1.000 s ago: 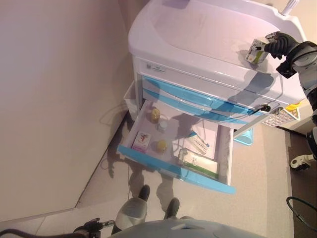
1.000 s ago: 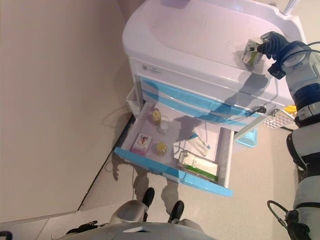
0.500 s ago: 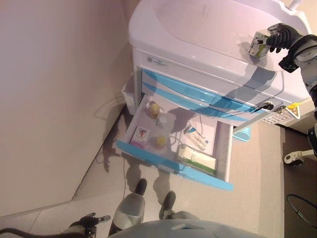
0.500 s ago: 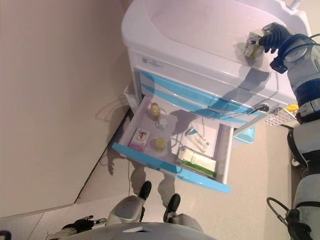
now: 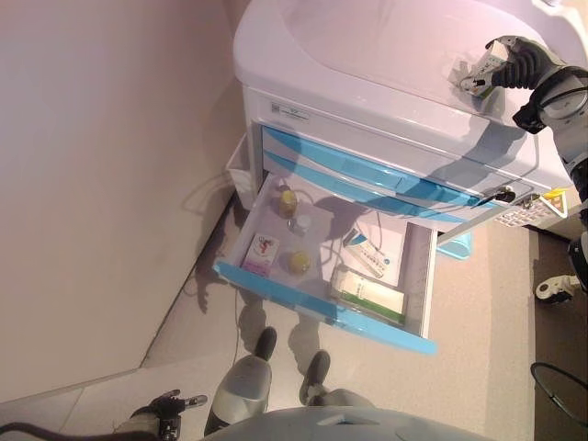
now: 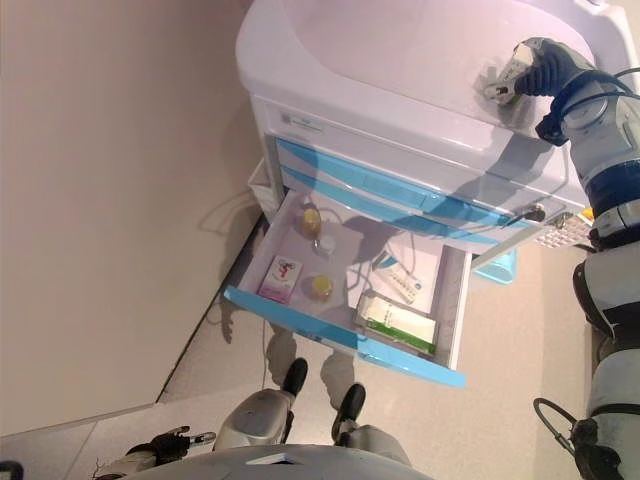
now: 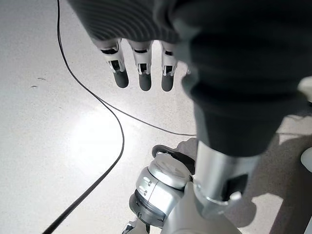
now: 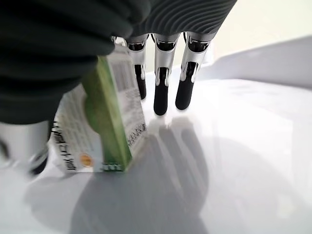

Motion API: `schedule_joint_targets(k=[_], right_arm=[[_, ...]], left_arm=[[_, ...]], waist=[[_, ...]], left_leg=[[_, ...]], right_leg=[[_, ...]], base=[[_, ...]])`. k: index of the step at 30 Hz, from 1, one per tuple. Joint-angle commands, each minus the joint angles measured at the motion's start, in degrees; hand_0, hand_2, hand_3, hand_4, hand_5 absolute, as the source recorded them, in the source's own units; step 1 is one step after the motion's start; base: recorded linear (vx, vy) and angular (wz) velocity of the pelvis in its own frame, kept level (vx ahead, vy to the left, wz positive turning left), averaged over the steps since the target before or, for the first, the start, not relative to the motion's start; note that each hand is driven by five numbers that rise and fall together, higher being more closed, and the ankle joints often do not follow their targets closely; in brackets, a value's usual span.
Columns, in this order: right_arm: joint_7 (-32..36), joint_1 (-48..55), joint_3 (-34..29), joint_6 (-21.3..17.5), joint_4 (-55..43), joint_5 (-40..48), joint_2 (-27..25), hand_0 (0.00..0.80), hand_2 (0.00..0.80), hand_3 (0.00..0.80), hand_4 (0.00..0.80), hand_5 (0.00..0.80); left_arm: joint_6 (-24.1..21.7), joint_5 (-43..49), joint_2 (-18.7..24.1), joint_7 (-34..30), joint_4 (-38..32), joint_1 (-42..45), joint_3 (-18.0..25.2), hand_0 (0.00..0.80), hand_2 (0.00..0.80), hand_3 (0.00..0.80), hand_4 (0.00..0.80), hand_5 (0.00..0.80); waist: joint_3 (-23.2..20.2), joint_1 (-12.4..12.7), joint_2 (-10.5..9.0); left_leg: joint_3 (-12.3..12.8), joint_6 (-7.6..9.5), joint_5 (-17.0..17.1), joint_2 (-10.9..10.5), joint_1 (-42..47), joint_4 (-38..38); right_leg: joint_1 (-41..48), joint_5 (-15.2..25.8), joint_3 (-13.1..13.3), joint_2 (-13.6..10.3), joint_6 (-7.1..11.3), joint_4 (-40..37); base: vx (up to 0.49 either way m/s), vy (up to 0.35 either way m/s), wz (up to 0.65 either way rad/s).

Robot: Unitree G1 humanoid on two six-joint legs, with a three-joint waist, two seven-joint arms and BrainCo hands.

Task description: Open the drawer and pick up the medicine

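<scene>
Cart (image 5: 367,55): white, with blue drawer fronts, standing on the floor (image 5: 487,303) just beside a wall
Cart top: pale sunken surface with a raised rim; small medicine box (image 6: 508,78) at its far right, being let go there by the right hand (image 6: 548,70)
Open drawer (image 5: 326,308): pulled out, holding a pink-and-white box (image 5: 264,254), a yellow-capped jar (image 5: 299,262), a second jar (image 5: 288,201), a green-and-white box (image 5: 371,294)

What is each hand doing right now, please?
Left hand: open, fingers straight, holding nothing, down by the floor.
Right hand: opening to let go of the medicine box, over the cart top.
</scene>
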Motion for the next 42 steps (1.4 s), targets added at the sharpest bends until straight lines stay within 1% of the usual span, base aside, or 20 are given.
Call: schedule_joint_targets(k=[1,7,13,18,19,21,23,24,25,29,35,38,41,42], right_arm=[[-3.5,-1.5,1.1,-0.9,-2.7,0.2,-0.6,0.000,0.000,0.000,0.000,0.000],[-5.2,-0.9,0.0,-1.2,-3.3,0.8,-1.1,0.000,0.000,0.000,0.000,0.000],[-5.3,0.0,-0.9,-1.0,-3.8,2.1,-1.7,0.000,0.000,0.000,0.000,0.000],[-7.1,-0.1,-2.3,-1.7,-5.2,7.4,-2.2,0.000,0.000,0.000,0.000,0.000],[-8.6,0.0,-3.2,-2.2,-6.1,9.6,-2.3,0.000,0.000,0.000,0.000,0.000],[-9.4,0.1,-4.3,-2.8,-6.8,11.5,-2.5,0.000,0.000,0.000,0.000,0.000],[-10.8,0.6,-5.9,-4.1,-8.1,14.2,-2.8,0.000,0.000,0.000,0.000,0.000],[-10.7,0.9,-6.8,-4.0,-8.9,15.4,-3.0,0.000,0.000,0.000,0.000,0.000],[-11.0,1.4,-7.8,-4.7,-9.8,18.6,-3.2,0.000,0.000,0.000,0.000,0.000],[-10.5,2.8,-11.3,-5.4,-11.5,24.8,-3.6,0.000,0.000,0.000,0.000,0.000],[-11.1,7.2,-18.5,-7.2,-13.8,36.0,-3.6,0.000,0.000,0.000,0.000,0.000],[-15.0,11.4,-24.5,-8.6,-14.8,41.2,-2.5,0.000,0.000,0.000,0.000,0.000],[-19.1,16.3,-30.3,-11.0,-16.2,42.1,-0.7,0.000,0.000,0.000,0.000,0.000],[-20.5,18.2,-32.2,-12.4,-16.9,41.1,0.3,0.000,0.000,0.000,0.000,0.000]], left_arm=[[-0.2,-0.3,1.0,-0.3,1.2,1.0,-2.8,0.000,0.000,0.000,0.000,0.000],[-0.1,-0.2,0.7,-0.2,1.3,1.0,-2.8,0.000,0.000,0.000,0.000,0.000],[0.0,0.1,0.5,-0.3,1.4,1.2,-2.7,0.000,0.000,0.000,0.000,0.000],[-0.1,0.2,0.3,-0.5,1.8,1.2,-2.6,0.000,0.000,0.000,0.000,0.000],[-0.1,0.2,0.2,-0.6,1.9,1.3,-2.6,0.000,0.000,0.000,0.000,0.000],[-0.1,0.4,0.2,-0.6,2.1,1.3,-2.6,0.000,0.000,0.000,0.000,0.000],[-0.2,0.7,-0.1,-0.5,2.2,1.7,-2.5,0.000,0.000,0.000,0.000,0.000],[-0.1,0.8,-0.2,-0.5,2.3,1.8,-2.5,0.000,0.000,0.000,0.000,0.000],[-0.1,1.1,-0.2,-0.5,2.4,2.0,-2.4,0.000,0.000,0.000,0.000,0.000],[-0.4,1.7,-0.3,-0.8,3.0,2.3,-2.4,0.000,0.000,0.000,0.000,0.000],[-0.7,3.1,-0.5,-1.3,4.3,2.2,-2.6,0.000,0.000,0.000,0.000,0.000],[-0.8,3.8,-0.8,-1.5,5.0,2.1,-3.0,0.000,0.000,0.000,0.000,0.000],[-0.7,4.0,-1.2,-1.7,5.6,1.8,-3.4,0.000,0.000,0.000,0.000,0.000],[-0.7,3.6,-1.4,-1.7,5.8,1.6,-3.6,0.000,0.000,0.000,0.000,0.000]], waist=[[-1.5,0.4,0.18],[-1.9,0.0,0.46],[-2.7,-0.5,0.85],[-3.3,-1.2,1.24],[-3.6,-1.5,1.36],[-3.8,-1.7,1.43],[-4.2,-2.1,1.56],[-4.4,-2.2,1.58],[-4.7,-2.5,1.62],[-5.6,-3.2,1.67],[-7.3,-4.7,1.57],[-7.8,-5.8,1.84],[-8.1,-6.9,2.16],[-8.1,-7.4,2.39]], left_leg=[[0.5,-0.40,-3.4,-0.1,0.9,-0.9],[0.8,-0.46,-3.4,-0.1,1.3,-1.2],[1.3,-0.51,-3.5,0.0,1.9,-1.5],[2.0,-0.56,-3.6,0.0,2.6,-1.8],[2.2,-0.57,-3.6,0.1,2.8,-1.9],[2.4,-0.59,-3.7,0.1,3.0,-1.9],[2.6,-0.60,-3.9,0.1,3.4,-1.9],[2.8,-0.62,-3.9,0.2,3.5,-2.0],[3.0,-0.64,-3.9,0.2,3.8,-2.1],[3.6,-0.72,-4.1,0.3,4.5,-2.4],[5.5,-0.81,-4.7,0.6,5.6,-2.6],[6.4,-0.65,-5.3,0.5,6.0,-2.3],[7.2,-0.43,-5.8,0.4,6.4,-1.9],[7.4,-0.34,-6.0,0.4,6.5,-1.7]], right_leg=[[-0.4,-4.3,0.6,-0.6,0.92,7.6],[-0.3,-4.2,0.8,-0.6,1.01,7.5],[0.0,-4.2,1.1,-0.7,1.10,7.3],[0.4,-4.2,1.4,-0.8,1.14,7.1],[0.5,-4.2,1.6,-0.9,1.16,7.1],[0.7,-4.2,1.7,-0.9,1.17,7.1],[0.8,-4.3,1.9,-0.9,1.20,7.2],[0.9,-4.3,2.1,-0.9,1.21,7.2],[1.0,-4.3,2.3,-0.8,1.24,7.0],[1.4,-4.3,2.6,-0.7,1.26,6.7],[2.0,-4.3,3.2,-0.7,1.36,6.4],[2.0,-4.3,3.9,-0.7,1.42,6.6],[1.9,-4.1,5.0,-0.6,1.56,6.7],[1.9,-4.1,5.4,-0.6,1.58,6.7]], base=[[-0.012,-0.002,-0.04],[-0.009,0.000,-0.03],[0.000,0.000,0.00],[-0.003,0.008,-0.04],[-0.002,0.009,-0.06],[0.001,0.010,-0.04],[0.003,0.011,-0.08],[0.000,0.005,-0.13],[-0.002,0.004,-0.13],[-0.001,-0.001,-0.09],[0.004,-0.015,-0.10],[-0.008,-0.013,-0.08],[-0.014,-0.007,-0.18],[-0.033,-0.005,-0.22]])
